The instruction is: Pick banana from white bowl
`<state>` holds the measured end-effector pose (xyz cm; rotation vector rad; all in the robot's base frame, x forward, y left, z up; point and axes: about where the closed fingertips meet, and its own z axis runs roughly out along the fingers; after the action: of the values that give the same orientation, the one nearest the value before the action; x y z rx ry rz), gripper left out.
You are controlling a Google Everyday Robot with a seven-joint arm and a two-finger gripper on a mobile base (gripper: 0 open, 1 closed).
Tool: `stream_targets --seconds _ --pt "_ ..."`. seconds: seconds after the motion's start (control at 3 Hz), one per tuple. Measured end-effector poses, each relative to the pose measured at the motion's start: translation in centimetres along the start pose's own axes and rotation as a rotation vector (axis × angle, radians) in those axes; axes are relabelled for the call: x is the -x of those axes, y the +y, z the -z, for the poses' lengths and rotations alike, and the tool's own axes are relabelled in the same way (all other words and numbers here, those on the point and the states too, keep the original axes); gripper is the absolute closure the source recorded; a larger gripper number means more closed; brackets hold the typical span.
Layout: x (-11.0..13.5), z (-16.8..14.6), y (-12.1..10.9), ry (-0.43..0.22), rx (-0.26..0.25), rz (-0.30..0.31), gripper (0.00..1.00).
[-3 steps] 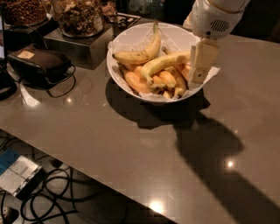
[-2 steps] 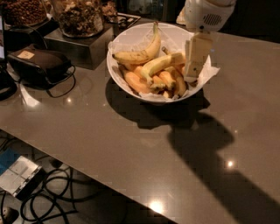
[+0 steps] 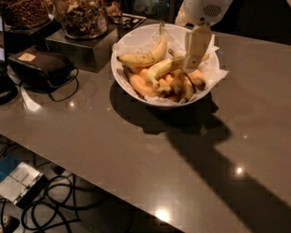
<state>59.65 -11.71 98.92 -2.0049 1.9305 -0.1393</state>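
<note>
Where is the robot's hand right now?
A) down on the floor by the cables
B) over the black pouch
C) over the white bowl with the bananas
C: the gripper hangs over the right part of the white bowl, its tip right by the long pale banana. I cannot tell if it touches it.

- Tabletop point(image 3: 113, 150): grey and glossy, dotted with bright light spots.
- Curved banana point(image 3: 144, 55): yellow, brown-flecked, stem pointing up, just left of the end effector point(image 3: 194, 63).
- Stubby bananas point(image 3: 142, 86): orange-yellow, heaped below and to the left of the end effector.
- Jar point(image 3: 82, 18): clear, full of mixed snacks, standing on a metal box point(image 3: 75, 48).
- Dish point(image 3: 25, 11): top left, holding brown balls.
- Dark case point(image 3: 41, 63): labelled, with a black cable looped beside it.
- Floor cables point(image 3: 50, 205): black and tangled, near a pale box point(image 3: 18, 182).
</note>
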Motion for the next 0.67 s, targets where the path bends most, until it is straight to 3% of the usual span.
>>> stream_targets --seconds 0.33,0.67 --pt "0.39 -0.68 -0.61 0.0 0.013 0.017 0.24" --pt "0.64 -1.48 -0.99 0.001 0.031 0.028 0.26"
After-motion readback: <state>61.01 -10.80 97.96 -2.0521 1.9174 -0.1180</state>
